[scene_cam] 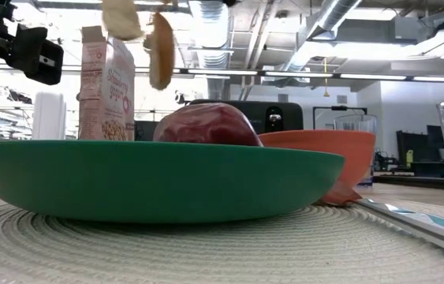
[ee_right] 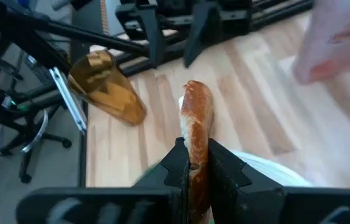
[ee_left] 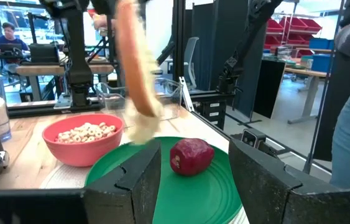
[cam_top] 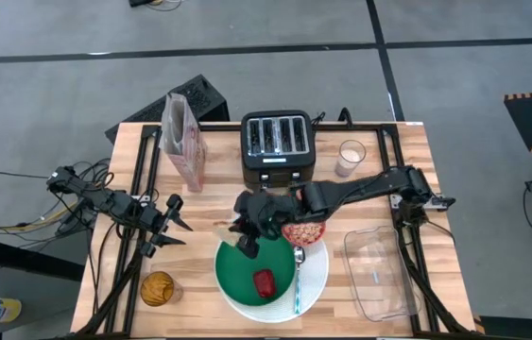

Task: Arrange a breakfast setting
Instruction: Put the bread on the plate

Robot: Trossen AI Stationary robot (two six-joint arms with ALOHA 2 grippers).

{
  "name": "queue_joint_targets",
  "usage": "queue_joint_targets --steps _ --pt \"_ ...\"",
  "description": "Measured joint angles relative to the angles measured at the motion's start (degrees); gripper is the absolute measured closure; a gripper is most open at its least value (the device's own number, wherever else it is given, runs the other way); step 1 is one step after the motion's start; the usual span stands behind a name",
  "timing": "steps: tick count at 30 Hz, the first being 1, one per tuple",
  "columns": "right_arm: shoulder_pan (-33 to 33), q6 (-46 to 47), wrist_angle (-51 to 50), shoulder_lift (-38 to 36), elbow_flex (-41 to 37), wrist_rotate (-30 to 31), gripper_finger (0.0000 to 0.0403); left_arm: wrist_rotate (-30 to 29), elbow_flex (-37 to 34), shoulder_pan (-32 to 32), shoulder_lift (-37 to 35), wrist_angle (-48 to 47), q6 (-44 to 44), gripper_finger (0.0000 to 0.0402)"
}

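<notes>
A green plate (cam_top: pixel 247 274) sits on a larger white round plate (cam_top: pixel 315 274), whose surface looks ribbed in the low view (scene_cam: pixel 206 248). A small red food piece (cam_top: pixel 264 281) lies on the green plate. A red bowl (cam_top: pixel 303 232) of cereal rings and a teal-handled spoon (cam_top: pixel 298 279) rest on the white plate's right part. My right gripper (cam_top: pixel 247 236) is shut on a toasted bagel half (ee_right: pixel 196 118) above the green plate's far left rim. A second pale piece (scene_cam: pixel 123 20) shows beside it. My left gripper (cam_top: pixel 185 234) is open and empty, left of the plates. My right gripper pinches the bagel half between its two fingers, one on each flat face (ee_right: pixel 194 146), near one edge. The fingers point slanting down. The half stands on edge, sticks out past the fingertips and is clear of the green plate. Whether the gripper touches the second pale piece, I cannot tell.
A black toaster (cam_top: pixel 278 142) stands at the back centre, a cereal box (cam_top: pixel 182 140) to its left, a glass of pink drink (cam_top: pixel 351 156) to its right. A clear plastic tray (cam_top: pixel 379 274) lies at the right front. An amber glass (cam_top: pixel 157 288) stands at the left front.
</notes>
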Motion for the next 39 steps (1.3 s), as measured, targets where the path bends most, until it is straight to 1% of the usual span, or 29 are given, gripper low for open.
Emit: queue_joint_targets --steps 2,4,6,8,11,15,18,20,23,27,31,37,39 --pt "-0.5 -1.8 -2.5 -1.5 -0.2 -0.3 0.0343 0.0 0.0 0.0 0.0 0.0 0.0 0.0226" --pt "-1.2 -3.3 -1.9 -2.5 0.0 -0.5 0.0343 0.0 0.0 0.0 -0.1 0.0 0.0 0.0226" --pt "-1.6 -4.8 -5.4 -4.0 -0.2 -0.8 0.0343 0.0 0.0 0.0 0.0 0.0 0.0 0.0226" --pt "-2.2 -5.7 -3.9 -5.3 -0.7 -0.8 0.0343 0.0 0.0 0.0 -0.1 0.0 0.0 0.0226" --pt "-3.3 -6.0 -2.8 -9.8 -5.9 -0.9 0.0343 0.0 0.0 0.0 0.1 0.0 0.0 0.0226" --pt "-4.6 -5.9 6.0 -17.8 -17.7 -0.9 0.0343 0.0 0.0 0.0 0.7 0.1 0.0 0.0226" --pt "-5.3 -5.6 15.6 -23.7 -28.3 -1.2 0.0343 0.0 0.0 0.0 0.9 0.1 0.0 0.0226" --pt "-5.5 -4.7 24.0 -27.1 -35.3 -1.8 0.0343 0.0 0.0 0.0 1.0 0.0 0.0 0.0226" --pt "-5.6 -1.8 37.1 -30.1 -45.4 -2.6 0.0343 0.0 0.0 0.0 1.4 0.0 0.0 0.0226" --pt "-5.5 2.5 53.7 -30.5 -55.9 -2.7 0.0343 0.0 0.0 0.0 1.8 0.0 0.0 0.0226" --pt "-5.4 6.2 65.4 -28.4 -60.8 -3.7 0.0343 0.0 0.0 0.0 1.7 0.0 0.0 0.0226" --pt "-3.7 10.0 74.4 -22.8 -61.5 -4.2 0.0343 0.0 0.0 0.0 1.7 0.0 0.0 0.0226" --pt "-2.9 11.3 75.9 -21.1 -61.5 -4.2 0.0343 0.0 0.0 0.0 1.7 0.0 0.0 0.0226"
